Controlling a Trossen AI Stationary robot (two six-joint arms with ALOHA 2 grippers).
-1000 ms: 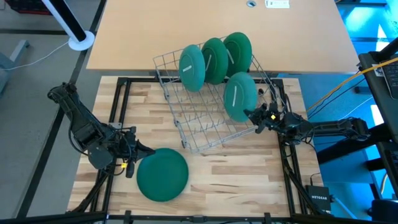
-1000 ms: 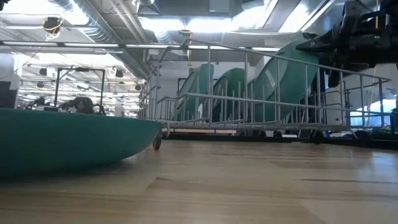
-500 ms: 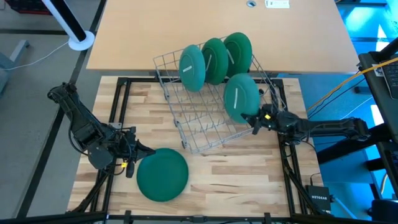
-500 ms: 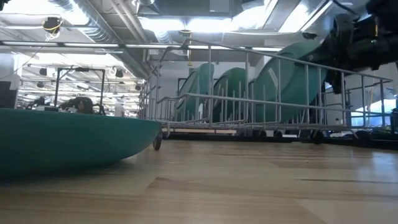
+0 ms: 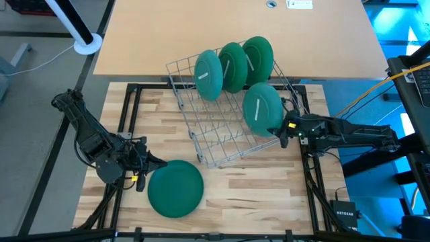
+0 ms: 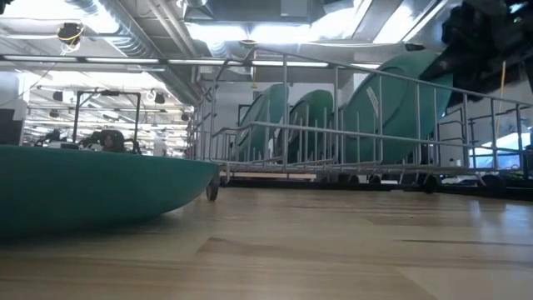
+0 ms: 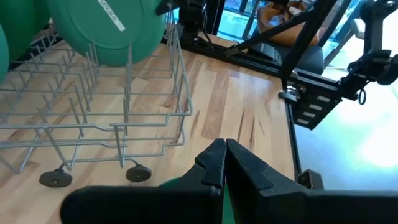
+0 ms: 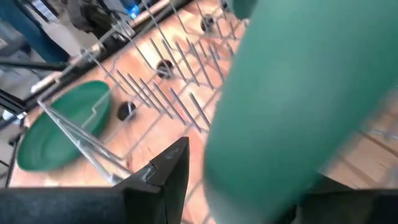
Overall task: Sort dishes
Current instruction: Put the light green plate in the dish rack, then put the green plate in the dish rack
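Observation:
Three green plates stand on edge in the far part of the grey wire rack. A fourth green plate, with a white back mark, stands tilted in the rack's right part, and my right gripper is open around its rim. A fifth green plate lies flat on the table at the near left; it also shows in the low view. My left gripper is shut right at this plate's left rim, its fingertips together in the left wrist view. I cannot tell whether it touches the plate. My right gripper is open around the fourth plate's rim at its near right side, one finger to each side. The fingers come level from the table's right. The plate stands tilted, its lower part among the rack's wires.
The rack stands on small wheels in the middle of the wooden table. A black frame runs along the table's left and right sides. Bare wood lies near the front, right of the flat plate.
My right gripper has gone a little toward the table's near edge, and has opened wider around the fourth plate. The plate has shifted slightly with it inside the rack.

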